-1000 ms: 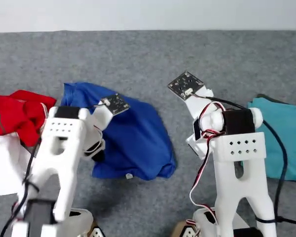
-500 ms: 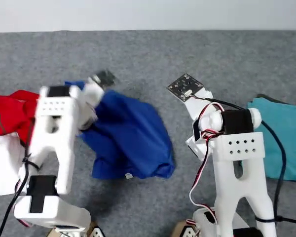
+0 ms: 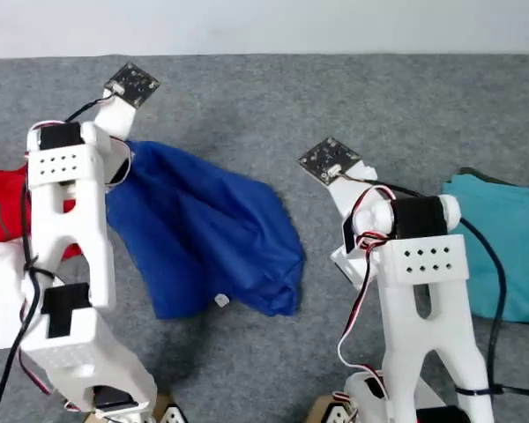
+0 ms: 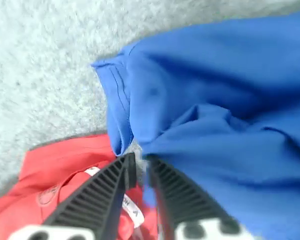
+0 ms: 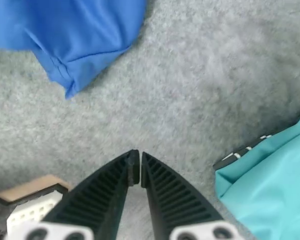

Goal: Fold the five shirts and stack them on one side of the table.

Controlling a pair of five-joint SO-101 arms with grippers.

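Note:
A blue shirt (image 3: pixel 212 233) lies crumpled across the grey mat, left of centre. Its far left edge is lifted and pinched in my left gripper (image 4: pixel 141 167), which is shut on a fold of the blue shirt (image 4: pixel 215 100) just above the red shirt (image 4: pixel 65 175). The left arm (image 3: pixel 66 203) stretches toward the back left. My right gripper (image 5: pixel 136 167) is shut on nothing and hangs over bare mat, with a corner of the blue shirt (image 5: pixel 75 35) farther off. The right arm (image 3: pixel 414 264) stands right of centre.
A red shirt (image 3: pixel 0 207) and a white shirt (image 3: pixel 0 295) lie bunched at the left edge. A teal shirt (image 3: pixel 502 247) lies at the right edge, its edge (image 5: pixel 270 190) close to my right gripper. Bare grey mat (image 3: pixel 379 97) runs along the back.
My left arm has swung out to the back left with the blue shirt's edge in its gripper, pulling the cloth out longer. The right arm has stayed still.

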